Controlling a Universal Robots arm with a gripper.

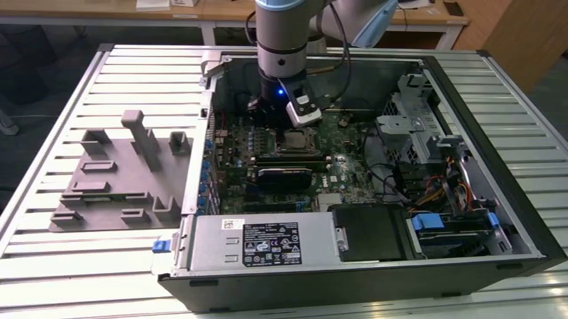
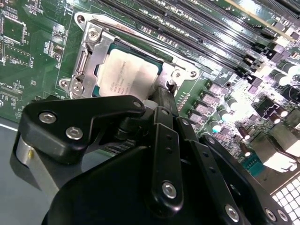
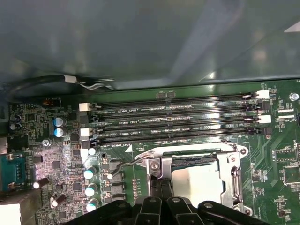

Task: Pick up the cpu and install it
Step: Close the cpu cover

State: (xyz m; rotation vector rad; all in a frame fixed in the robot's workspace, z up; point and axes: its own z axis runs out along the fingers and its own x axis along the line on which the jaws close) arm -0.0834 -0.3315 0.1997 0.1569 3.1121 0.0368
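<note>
The cpu (image 2: 125,77) lies flat in its socket on the green motherboard (image 1: 350,176), shiny silver top up, with the metal socket frame (image 2: 88,51) around it. In the first wrist view the cpu (image 3: 194,183) sits beside my fingertips. My gripper (image 3: 161,186) is shut, its black fingers (image 2: 161,105) pressed together at the socket's edge by the frame's tab and the thin wire lever (image 3: 125,165). Nothing is held between them. In the exterior view the gripper (image 1: 289,131) hangs inside the open computer case just above the cpu (image 1: 296,140).
Memory slots (image 3: 178,123) run along one side of the socket, and capacitors (image 3: 89,173) stand near the lever. A black card (image 1: 284,177), power supply (image 1: 257,242) and drive cage (image 1: 410,123) crowd the case. A grey plastic fixture (image 1: 116,174) lies on the slatted table at the exterior view's left.
</note>
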